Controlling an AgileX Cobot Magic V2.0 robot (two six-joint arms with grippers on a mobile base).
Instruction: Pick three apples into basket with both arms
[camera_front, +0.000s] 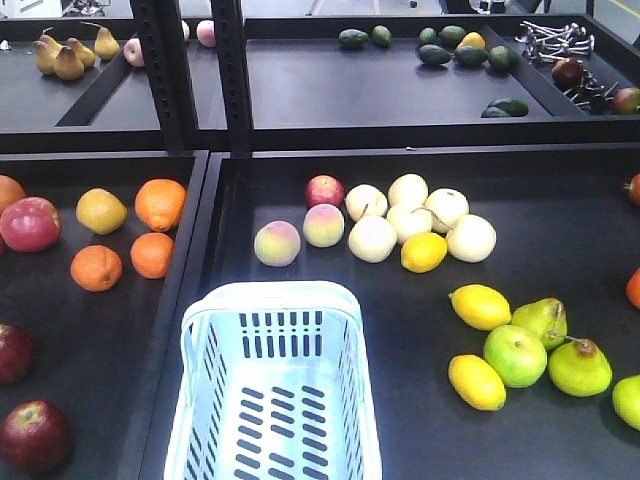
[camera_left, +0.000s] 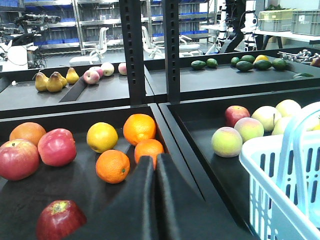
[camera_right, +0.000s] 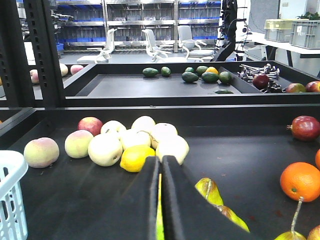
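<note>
Notably, the dull red apple (camera_left: 60, 220) has a yellow-green top.

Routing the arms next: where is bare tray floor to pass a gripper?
Free: black left tray between round oranges and dark red apples; black right tray between pale blue slotted plastic basket and yellow lemons. Crowded: the pale round fruit cluster.

apples (camera_front: 35, 435) lie in the tray (camera_front: 110, 340) left of the basket (camera_front: 272, 298), peaches (camera_front: 277, 243) behind it.
</note>
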